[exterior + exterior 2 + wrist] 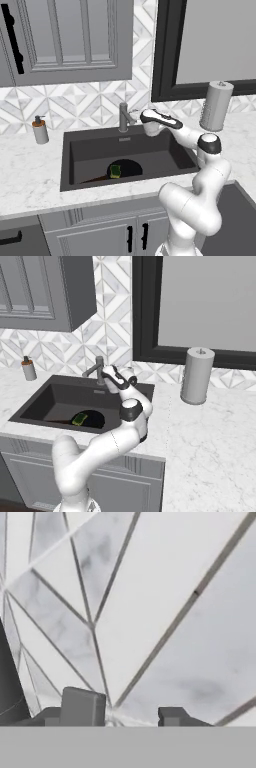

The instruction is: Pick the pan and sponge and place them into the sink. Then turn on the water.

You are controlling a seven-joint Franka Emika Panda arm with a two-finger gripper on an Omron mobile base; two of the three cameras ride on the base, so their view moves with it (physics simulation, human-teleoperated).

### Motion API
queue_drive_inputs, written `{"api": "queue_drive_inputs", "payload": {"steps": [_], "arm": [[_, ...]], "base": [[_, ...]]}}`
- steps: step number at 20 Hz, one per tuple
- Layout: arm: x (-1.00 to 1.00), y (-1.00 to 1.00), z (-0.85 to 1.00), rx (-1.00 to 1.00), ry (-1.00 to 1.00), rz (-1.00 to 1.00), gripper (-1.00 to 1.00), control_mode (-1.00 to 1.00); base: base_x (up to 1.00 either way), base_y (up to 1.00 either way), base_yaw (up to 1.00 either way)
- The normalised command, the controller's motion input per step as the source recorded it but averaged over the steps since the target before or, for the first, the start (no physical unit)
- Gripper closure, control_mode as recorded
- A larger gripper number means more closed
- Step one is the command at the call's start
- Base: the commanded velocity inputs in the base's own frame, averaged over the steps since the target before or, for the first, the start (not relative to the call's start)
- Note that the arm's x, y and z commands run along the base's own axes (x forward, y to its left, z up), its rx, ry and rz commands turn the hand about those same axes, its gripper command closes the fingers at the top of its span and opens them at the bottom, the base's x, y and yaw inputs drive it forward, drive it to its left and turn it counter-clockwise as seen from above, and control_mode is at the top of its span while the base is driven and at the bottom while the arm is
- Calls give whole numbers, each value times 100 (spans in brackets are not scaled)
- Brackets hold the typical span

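The black pan (129,167) lies on the floor of the dark sink (100,150), its thin handle pointing left. On the pan's left edge rests the yellow and green sponge (115,171). From the right side I see the same pan (94,419), sponge (80,419) and sink (50,401). My gripper (140,117) hovers behind the basin, just right of the grey faucet (123,117) and close to its side lever (90,371). In the hand view my gripper (127,712) faces the tiled wall with its fingertips (82,707) apart and nothing between them. No water is running.
A grey soap dispenser (40,131) stands on the marble counter left of the sink. A paper towel roll (216,106) stands at the right by the dark window frame. Wall cabinets hang above the left side of the counter.
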Motion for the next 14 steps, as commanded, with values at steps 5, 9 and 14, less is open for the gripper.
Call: {"api": "queue_drive_inputs", "payload": {"steps": [5,9,14], "arm": [[0,-34,0,7,1,0,100,-100],[0,-67,0,12,9,0,100,-100],[0,-86,0,17,18,0,100,-100]], "base": [[0,0,0],[0,0,0],[0,0,0]]}}
